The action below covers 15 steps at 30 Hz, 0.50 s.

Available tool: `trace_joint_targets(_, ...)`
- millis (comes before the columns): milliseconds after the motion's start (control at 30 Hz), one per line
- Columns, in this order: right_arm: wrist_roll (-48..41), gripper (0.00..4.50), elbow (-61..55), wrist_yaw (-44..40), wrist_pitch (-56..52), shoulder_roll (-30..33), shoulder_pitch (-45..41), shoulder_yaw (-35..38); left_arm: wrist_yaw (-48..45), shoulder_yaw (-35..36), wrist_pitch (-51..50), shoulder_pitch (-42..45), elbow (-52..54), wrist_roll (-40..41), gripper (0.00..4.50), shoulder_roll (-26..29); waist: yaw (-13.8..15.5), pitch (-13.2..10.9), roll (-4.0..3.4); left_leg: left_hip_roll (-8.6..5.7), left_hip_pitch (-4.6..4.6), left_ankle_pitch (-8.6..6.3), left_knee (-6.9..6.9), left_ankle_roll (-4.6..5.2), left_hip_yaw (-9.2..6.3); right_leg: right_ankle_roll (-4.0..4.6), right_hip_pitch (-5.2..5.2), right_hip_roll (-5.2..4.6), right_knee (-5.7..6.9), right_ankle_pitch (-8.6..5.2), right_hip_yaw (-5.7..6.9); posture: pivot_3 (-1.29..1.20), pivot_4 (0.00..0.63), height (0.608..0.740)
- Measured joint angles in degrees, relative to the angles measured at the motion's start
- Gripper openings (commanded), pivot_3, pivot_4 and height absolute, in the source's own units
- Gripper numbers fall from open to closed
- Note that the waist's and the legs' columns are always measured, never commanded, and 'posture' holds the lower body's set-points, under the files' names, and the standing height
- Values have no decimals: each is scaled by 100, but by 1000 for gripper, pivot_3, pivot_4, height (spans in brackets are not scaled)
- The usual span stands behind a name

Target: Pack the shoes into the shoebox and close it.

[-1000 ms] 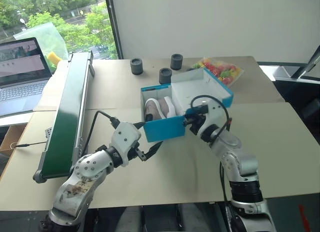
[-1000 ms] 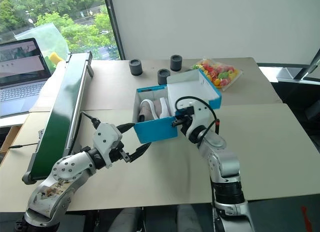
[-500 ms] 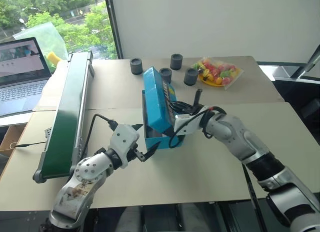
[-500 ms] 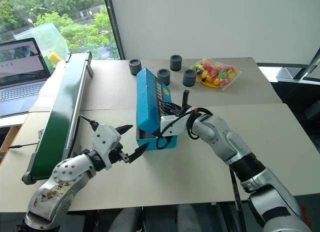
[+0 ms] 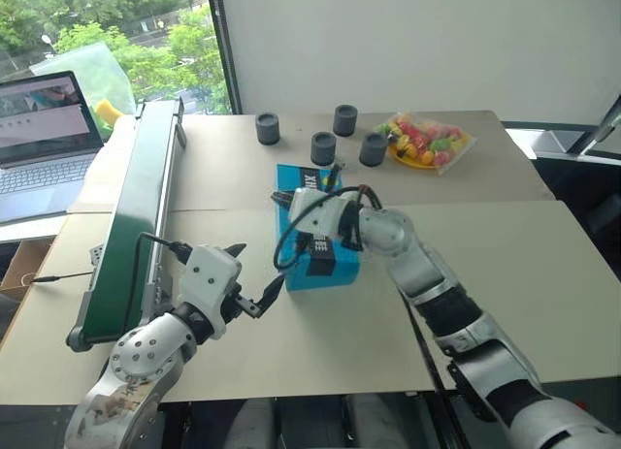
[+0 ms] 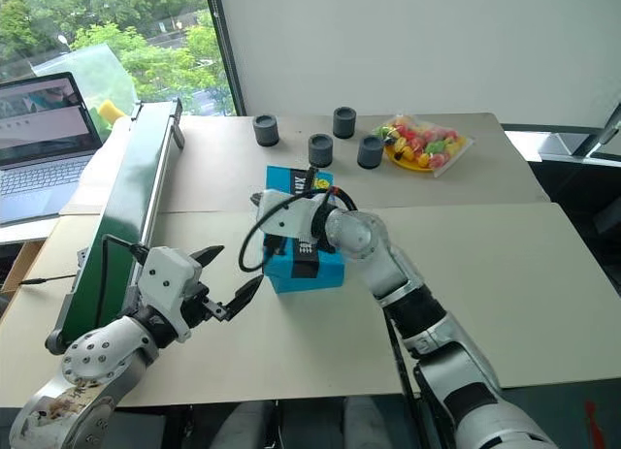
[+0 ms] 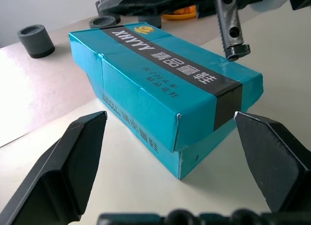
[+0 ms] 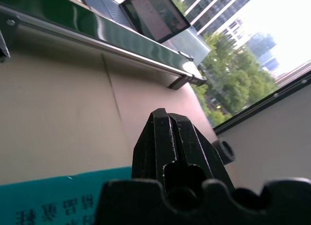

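Left wrist view: closed shoebox (image 7: 160,89) lies just beyond spread fingers (image 7: 63,171).

We see a green conveyor (image 5: 136,211), a laptop (image 5: 44,144), four dark cups (image 5: 322,146) and a bag of sweets (image 5: 427,139).

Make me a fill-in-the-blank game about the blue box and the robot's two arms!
1. The lid of the blue shoebox is now ____.
2. The left gripper waits beside the box with its jaws ____.
3. The right gripper rests over the box lid with its jaws ____.
4. The number of dark grey cups standing behind the box is ____.

Missing words: closed; open; shut; four
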<state>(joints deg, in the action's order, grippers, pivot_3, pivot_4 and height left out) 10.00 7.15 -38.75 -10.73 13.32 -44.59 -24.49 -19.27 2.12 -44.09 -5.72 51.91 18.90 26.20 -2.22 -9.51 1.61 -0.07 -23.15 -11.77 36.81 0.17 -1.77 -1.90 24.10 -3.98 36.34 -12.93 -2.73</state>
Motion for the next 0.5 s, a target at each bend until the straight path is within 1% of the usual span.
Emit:
trace_joint_targets(33, 51, 14, 165, -140, -477, 29, -64, -83, 14, -29, 0, 2, 1, 9, 4500, -10, 12, 0, 0, -3, 0, 0, 1, 0, 0, 0, -1, -3, 0, 0, 3, 0, 150, 740)
trace_joint_targets(100, 97, 14, 393, -232, -1063, 73, -99, -110, 40, -40, 0, -3, 0, 18, 4500, -10, 38, 0, 0, -6, -1, 0, 1, -1, -1, 0, 0, -8, -2, 0, 11, 0, 150, 740)
trace_joint_targets(200, -250, 14, 740, -393, -2198, -243, -388, 206, 79, -76, 1, 14, -5, 20, 4500, -14, 9, 0, 0, -3, 0, 0, 1, -1, 0, 3, 3, -3, 1, 2, 10, 0, 150, 740)
trace_joint_targets(300, -404, 14, 990, -559, -2624, -297, -644, 282, 96, -135, 2, 24, -6, 20, 4500, -32, -16, 3, -2, -6, 9, 0, 0, -1, 1, 4, -4, 1, 2, 2, 10, 0, 150, 740)
trace_joint_targets(500, -455, 14, 825, -730, -2826, -219, -485, 275, 117, -158, 24, -26, -6, 13, 4500, -39, -11, 17, -2, -8, 30, -2, -1, -3, 5, 2, -29, 1, -5, 1, 10, 0, 150, 740)
